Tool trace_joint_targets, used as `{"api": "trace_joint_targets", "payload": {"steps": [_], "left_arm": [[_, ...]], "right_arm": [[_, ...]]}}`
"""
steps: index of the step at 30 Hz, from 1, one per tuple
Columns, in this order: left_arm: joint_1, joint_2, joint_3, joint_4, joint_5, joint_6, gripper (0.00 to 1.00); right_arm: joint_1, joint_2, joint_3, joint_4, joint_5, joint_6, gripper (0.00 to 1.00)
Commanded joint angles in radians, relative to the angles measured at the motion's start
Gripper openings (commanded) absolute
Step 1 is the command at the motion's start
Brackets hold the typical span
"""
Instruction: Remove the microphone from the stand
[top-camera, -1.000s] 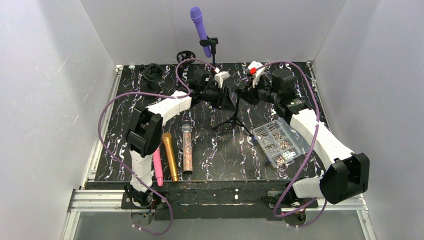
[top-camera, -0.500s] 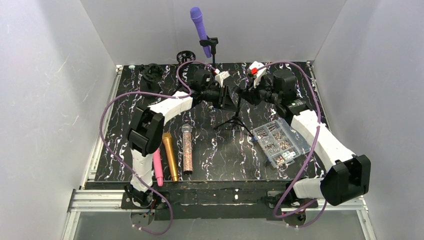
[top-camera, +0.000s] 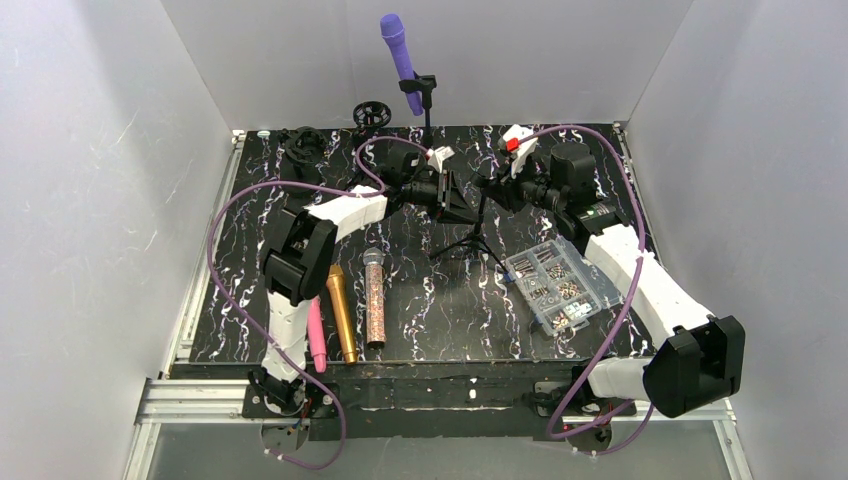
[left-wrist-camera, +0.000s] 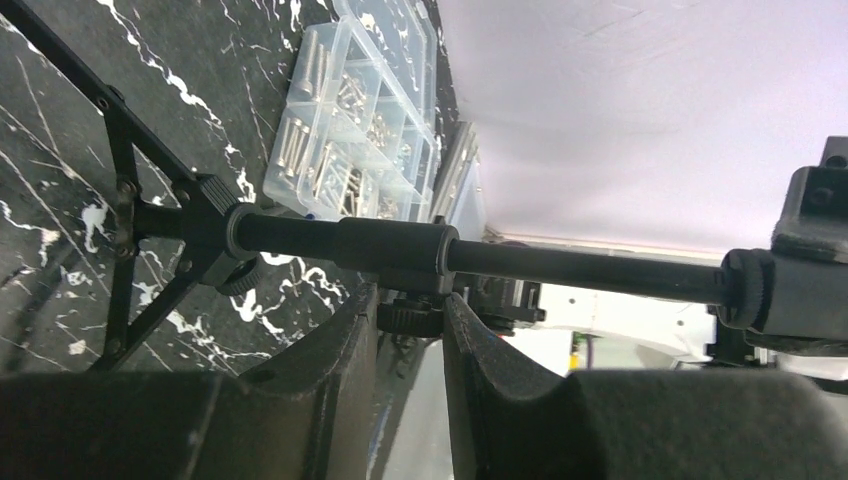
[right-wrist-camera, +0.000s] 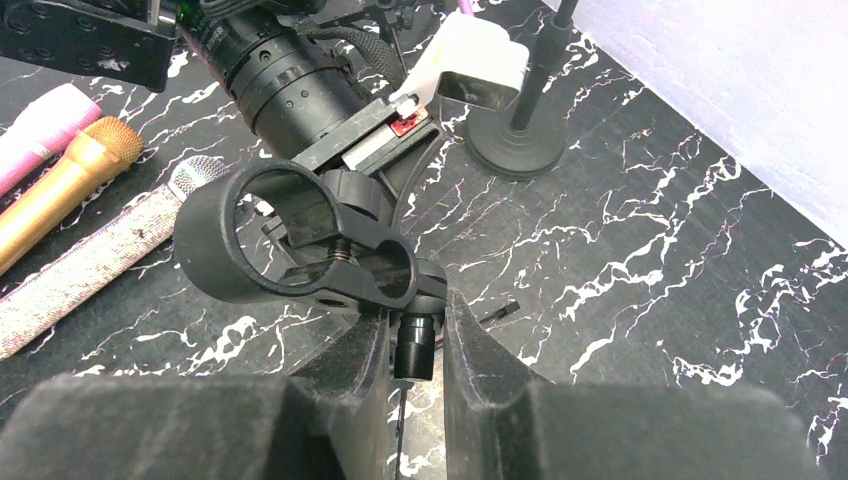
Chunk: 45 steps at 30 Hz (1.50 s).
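L claw (left-wrist-camera: 410, 322) is clenching the knob on the pole of the tripod stand (left-wrist-camera: 560, 268), and R claw (right-wrist-camera: 415, 345) is clenching the stem under that stand's clip (right-wrist-camera: 290, 245), which is sitting empty. The purple mic (top-camera: 398, 55) is sitting tilted in the clip of the back stand (top-camera: 427, 108) at the far edge, above & apart from both claws. Risk: w/ two arms gripping one light tripod, an uneven pull is threatening to tip or twist it into the back stand, toppling the mic, or to drag its legs into the screw box (top-camera: 556, 285).

White-and-black jointed arms (top-camera: 350, 208); looping purple cables (top-camera: 210, 250)
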Motion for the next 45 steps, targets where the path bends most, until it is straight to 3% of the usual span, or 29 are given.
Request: {"api": "trace_joint_targets", "payload": {"steps": [1,7,21,29,45], "left_arm": [[0.030,0.009,-0.005,0.081,-0.019,-0.188,0.00],[0.039,0.012,-0.023,0.095,-0.032,-0.248,0.00],[0.060,-0.038,-0.049,0.064,-0.024,-0.222,0.55],[0.079,-0.091,-0.053,-0.024,-0.025,-0.142,0.72],[0.092,-0.219,-0.055,-0.307,-0.056,0.147,0.77]], "right_arm": [[-0.005,0.052,-0.096,-0.368,0.042,0.004,0.01],[-0.005,0.045,-0.102,-0.365,0.047,0.004,0.01],[-0.005,0.042,-0.089,-0.371,0.064,-0.002,0.01],[-0.005,0.057,-0.079,-0.379,0.063,-0.002,0.01],[-0.005,0.141,-0.052,-0.407,0.203,0.029,0.01]]}}
